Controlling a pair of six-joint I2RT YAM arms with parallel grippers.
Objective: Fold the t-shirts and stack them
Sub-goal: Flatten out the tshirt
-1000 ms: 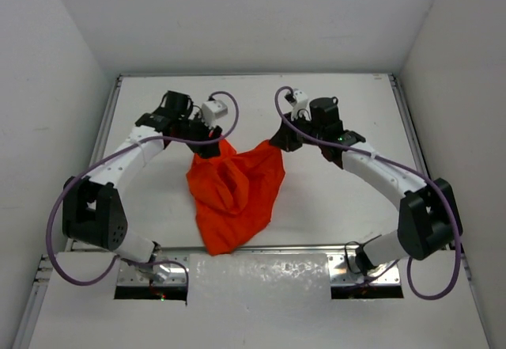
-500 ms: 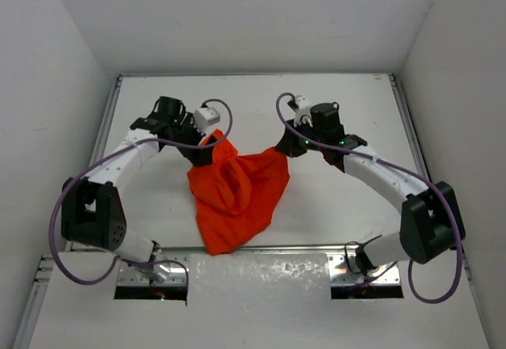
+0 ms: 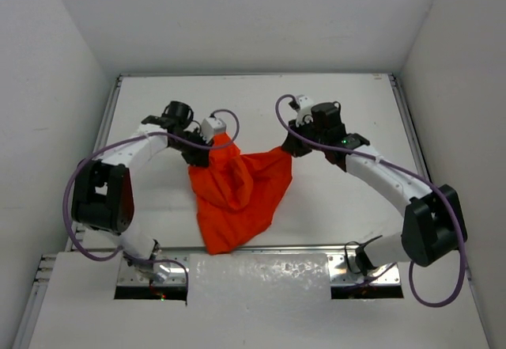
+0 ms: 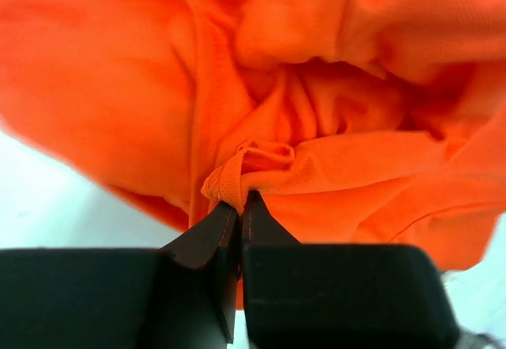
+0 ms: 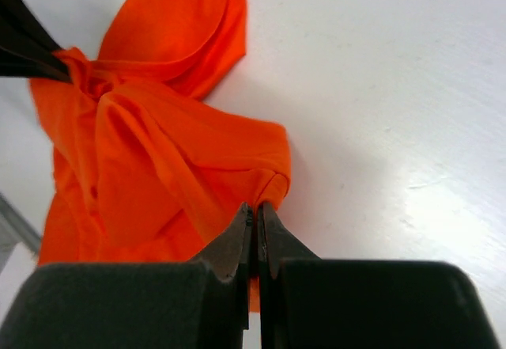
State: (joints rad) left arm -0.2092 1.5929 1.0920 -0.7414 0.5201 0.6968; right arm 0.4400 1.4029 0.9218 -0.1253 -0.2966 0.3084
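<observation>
The t-shirt [image 4: 332,167] was soft, matt cloth with a fine mesh-like knit showing at its bunched edge, the table [image 5: 379,88] was smooth with a faint sheen, and the left gripper [image 4: 239,202] and right gripper [image 5: 255,210] had matt, plastic-looking fingers.

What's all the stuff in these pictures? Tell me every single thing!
t-shirt: one, bright orange-red, bunched up in the middle of the table, its lower end reaching the near edge.
table: one, white, under everything.
walls: white, around the table.
left arm: one, white and black, on the left.
right arm: one, white and black, on the right.
purple cables: two, one looping along each arm.
left tool: one, black, shut, pinching the t-shirt's far left part.
right tool: one, black, shut, pinching the t-shirt's far right part.
</observation>
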